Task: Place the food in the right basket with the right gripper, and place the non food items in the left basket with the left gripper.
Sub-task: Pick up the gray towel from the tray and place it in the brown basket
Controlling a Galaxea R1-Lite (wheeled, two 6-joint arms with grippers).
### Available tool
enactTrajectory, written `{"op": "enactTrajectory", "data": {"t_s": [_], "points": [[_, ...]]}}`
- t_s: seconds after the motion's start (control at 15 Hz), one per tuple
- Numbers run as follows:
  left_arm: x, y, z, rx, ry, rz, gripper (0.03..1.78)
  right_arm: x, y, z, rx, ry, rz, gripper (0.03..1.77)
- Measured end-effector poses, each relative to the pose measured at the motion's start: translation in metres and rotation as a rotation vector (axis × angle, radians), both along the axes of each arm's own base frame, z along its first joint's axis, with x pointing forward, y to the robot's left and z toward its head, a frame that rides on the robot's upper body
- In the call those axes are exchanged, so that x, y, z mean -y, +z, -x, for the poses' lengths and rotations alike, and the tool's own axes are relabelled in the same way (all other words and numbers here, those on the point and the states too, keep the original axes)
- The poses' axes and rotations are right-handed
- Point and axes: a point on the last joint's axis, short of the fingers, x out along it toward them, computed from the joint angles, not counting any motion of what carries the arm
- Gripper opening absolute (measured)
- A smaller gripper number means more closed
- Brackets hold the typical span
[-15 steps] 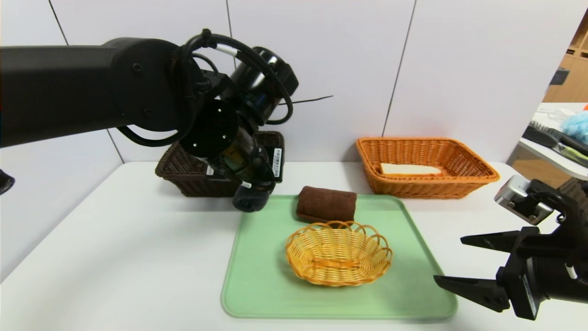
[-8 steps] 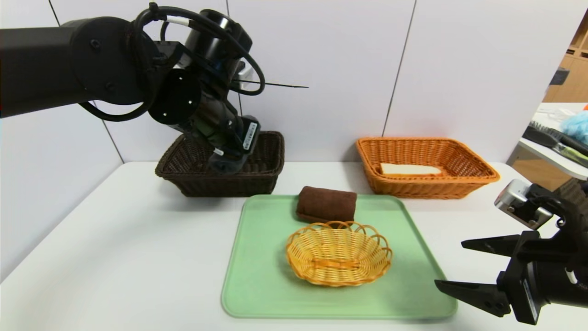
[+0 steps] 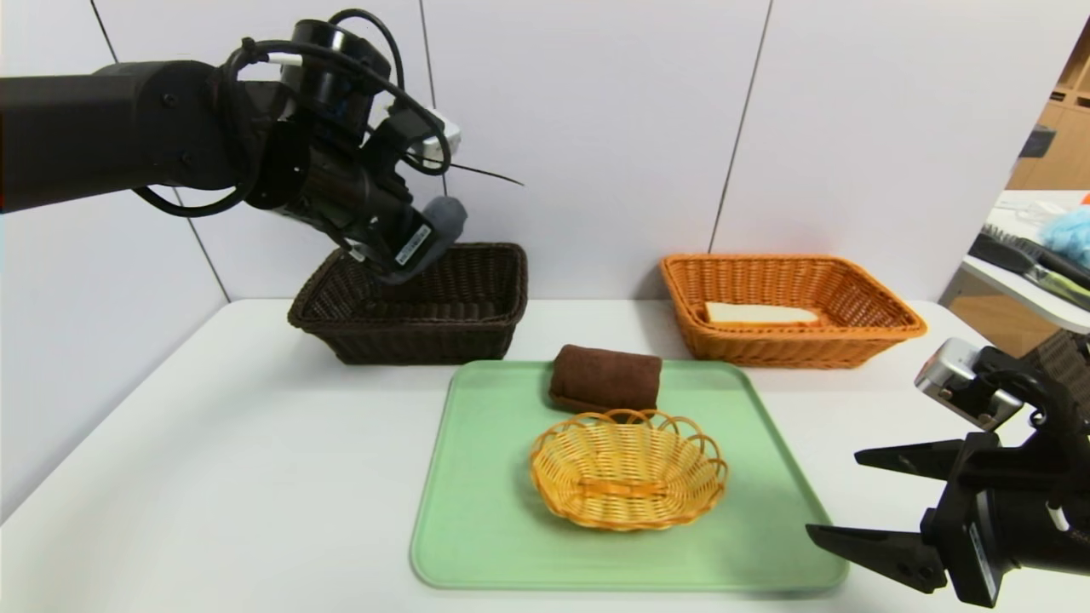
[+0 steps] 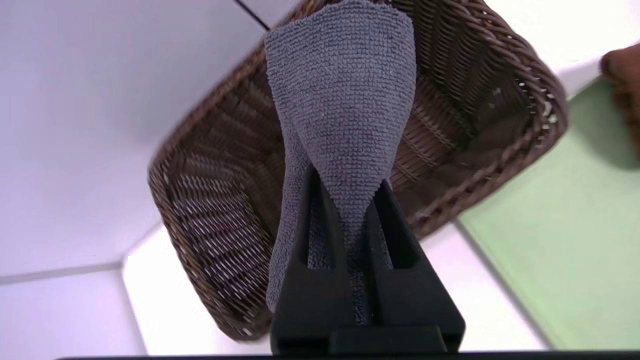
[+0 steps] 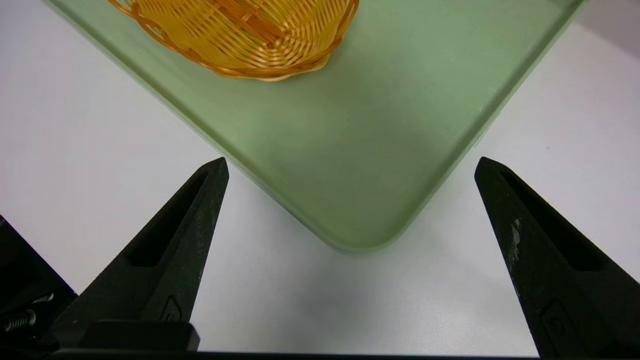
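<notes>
Baskets are standing at the far edge of the white table [image 3: 213,477], one on each side. The dark brown basket [image 3: 426,328] on the left is showing only its woven inside in the parts I can see, and the left gripper [image 3: 430,247] is hanging over it, its fingers [image 4: 320,235] pressing tightly on a grey cloth [image 4: 345,115]. The cloth is sticking out past the fingertips, above the basket's opening and not touching the weave. The orange basket [image 3: 851,336] on the right is holding one pale slice of bread [image 3: 758,313], lying flat on its bottom.

Between the two baskets, nearer to me, a green tray [image 3: 494,528] is lying on the table. On it a rolled brown towel [image 3: 606,377] is resting at the far side, and just beside it a small round yellow wicker basket [image 3: 628,477] is sitting in the middle; nothing is in it.

The right gripper [image 3: 869,494] is waiting low beside the tray's near right corner, its fingers [image 5: 165,260] spread wide with nothing between them.
</notes>
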Motion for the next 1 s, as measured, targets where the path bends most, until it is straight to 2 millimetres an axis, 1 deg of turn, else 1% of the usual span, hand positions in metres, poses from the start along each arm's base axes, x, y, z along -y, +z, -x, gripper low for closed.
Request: {"op": "enactTrajectory", "data": {"t_s": [0.2,0.47,0.67,0.87,1.0], "points": [[-0.013,-0.008,-0.024,0.079,-0.104,-0.087,0.14,0.000,0.000,-0.001,0.000,0.000,0.001,1.70],[-0.030,-0.035,-0.059,0.146,-0.194,-0.204,0.14,-0.001,-0.001,-0.002,-0.004,0.000,0.006,1.70],[-0.044,-0.054,-0.073,0.125,-0.252,-0.282,0.14,-0.001,-0.002,-0.003,-0.013,-0.001,0.009,1.70],[-0.055,-0.070,-0.083,0.078,-0.238,-0.301,0.14,-0.001,-0.003,-0.003,-0.017,-0.002,0.011,1.70],[-0.059,-0.079,-0.086,0.042,-0.232,-0.303,0.14,-0.001,-0.003,-0.003,-0.018,-0.003,0.011,1.70]]}}
